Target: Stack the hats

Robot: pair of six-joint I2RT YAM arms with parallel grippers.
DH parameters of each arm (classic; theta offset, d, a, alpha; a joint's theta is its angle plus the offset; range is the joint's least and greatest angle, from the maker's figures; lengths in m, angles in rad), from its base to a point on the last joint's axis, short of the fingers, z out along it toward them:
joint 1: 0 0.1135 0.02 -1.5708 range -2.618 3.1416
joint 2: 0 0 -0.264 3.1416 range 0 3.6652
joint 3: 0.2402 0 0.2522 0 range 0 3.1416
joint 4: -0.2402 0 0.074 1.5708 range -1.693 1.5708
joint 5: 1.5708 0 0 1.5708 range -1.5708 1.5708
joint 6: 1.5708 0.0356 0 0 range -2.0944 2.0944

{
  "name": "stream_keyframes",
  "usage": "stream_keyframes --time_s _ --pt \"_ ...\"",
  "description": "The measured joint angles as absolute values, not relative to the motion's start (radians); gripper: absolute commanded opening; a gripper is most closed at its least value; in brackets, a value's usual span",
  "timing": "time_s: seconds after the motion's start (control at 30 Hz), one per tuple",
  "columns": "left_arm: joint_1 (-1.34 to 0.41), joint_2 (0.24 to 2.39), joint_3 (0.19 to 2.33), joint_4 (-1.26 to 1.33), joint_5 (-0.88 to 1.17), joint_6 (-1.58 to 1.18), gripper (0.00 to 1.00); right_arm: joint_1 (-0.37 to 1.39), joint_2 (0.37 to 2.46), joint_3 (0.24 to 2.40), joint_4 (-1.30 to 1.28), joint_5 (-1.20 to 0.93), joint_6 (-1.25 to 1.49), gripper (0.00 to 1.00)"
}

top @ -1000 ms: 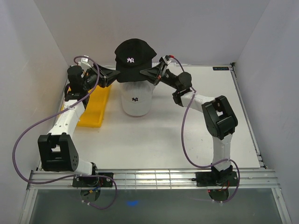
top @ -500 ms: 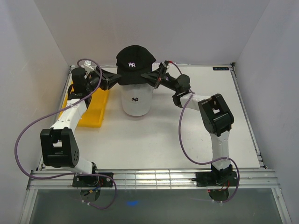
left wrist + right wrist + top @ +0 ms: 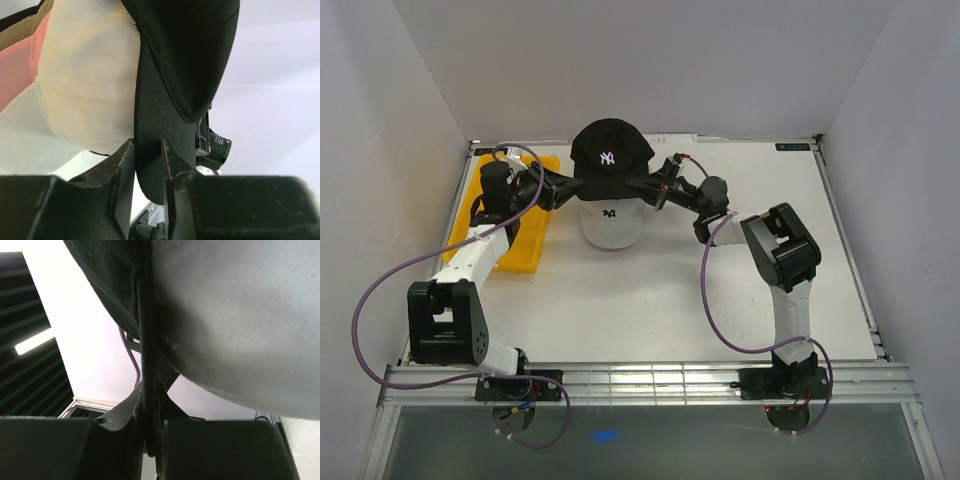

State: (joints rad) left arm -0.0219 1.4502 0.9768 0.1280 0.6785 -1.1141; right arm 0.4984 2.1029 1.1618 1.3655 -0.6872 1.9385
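- holding the black cap (image 3: 610,152) from both sides, just right of the yellow tray (image 3: 525,255), toward the far side of the table (image 3: 720,310).
- black cap is being lowered onto the white cap (image 3: 608,222), white logo facing the near edge. the white cap's lower part shows under it, also just right of the tray.
- left gripper (image 3: 573,189) narrow, jaws pinched on the black cap's edge nearest the tray. left wrist view shows black fabric between both fingers (image 3: 121,167).
- right gripper (image 3: 633,184) nearly closed, clamped on a thin black cap edge on the side away from the tray, fingers (image 3: 131,405) tight on the seam.
- left wrist view: pink cap (image 3: 15,75) and tan cap (image 3: 46,7) edges peek out beside the white one, can't tell their order.
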Motion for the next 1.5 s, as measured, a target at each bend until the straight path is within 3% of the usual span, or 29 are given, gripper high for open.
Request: stream_keyframes --time_s 0.43,0.9,1.5 --pt "-0.03 1.402 0.879 0.177 0.681 -1.1 0.0 0.506 2.101 1.056 1.444 -0.691 1.926 0.09" --pt "-0.035 1.395 0.791 0.21 0.701 -1.071 0.0 0.511 2.101 0.95 1.416 -0.73 1.843 0.36" --pt "-0.033 1.375 0.782 0.122 0.665 -1.036 0.0 0.519 2.047 0.895 1.354 -0.758 1.705 0.39"
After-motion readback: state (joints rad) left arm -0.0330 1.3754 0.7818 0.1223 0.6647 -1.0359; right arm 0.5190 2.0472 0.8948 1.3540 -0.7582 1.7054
